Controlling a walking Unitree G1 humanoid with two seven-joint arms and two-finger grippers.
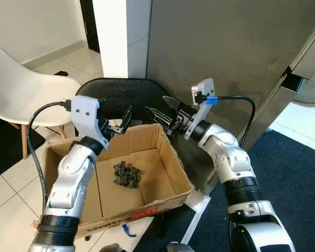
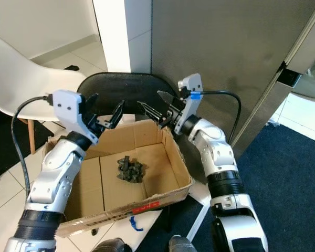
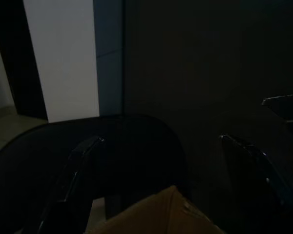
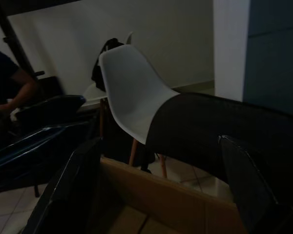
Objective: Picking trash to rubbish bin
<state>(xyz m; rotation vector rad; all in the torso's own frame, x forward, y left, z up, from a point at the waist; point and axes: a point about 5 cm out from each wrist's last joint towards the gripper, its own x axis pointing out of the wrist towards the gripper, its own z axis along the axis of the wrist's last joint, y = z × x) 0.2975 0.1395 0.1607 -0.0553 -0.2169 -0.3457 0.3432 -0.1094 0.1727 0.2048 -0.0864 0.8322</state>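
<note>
An open cardboard box [image 1: 170, 157] stands on the seat of a black chair before me. On its bottom lies a dark crumpled piece of trash [image 1: 127, 174]. My left gripper [image 1: 121, 122] hovers open and empty over the box's far rim. My right gripper [image 1: 160, 109] hangs open and empty over the far right corner, pointing toward the left one. In the left wrist view, the black fingers [image 3: 73, 185] stand wide apart above a box corner [image 3: 171, 214]. The right wrist view looks between spread fingers [image 4: 249, 180] at the box wall [image 4: 161, 200].
The black chair's back stands right behind the box, and a white chair [image 1: 21, 89] is at the left. A tall grey cabinet [image 1: 226, 47] rises behind the right arm. Dark carpet [image 1: 294, 173] lies to the right. A seated person [image 4: 10, 87] is beyond the white chair.
</note>
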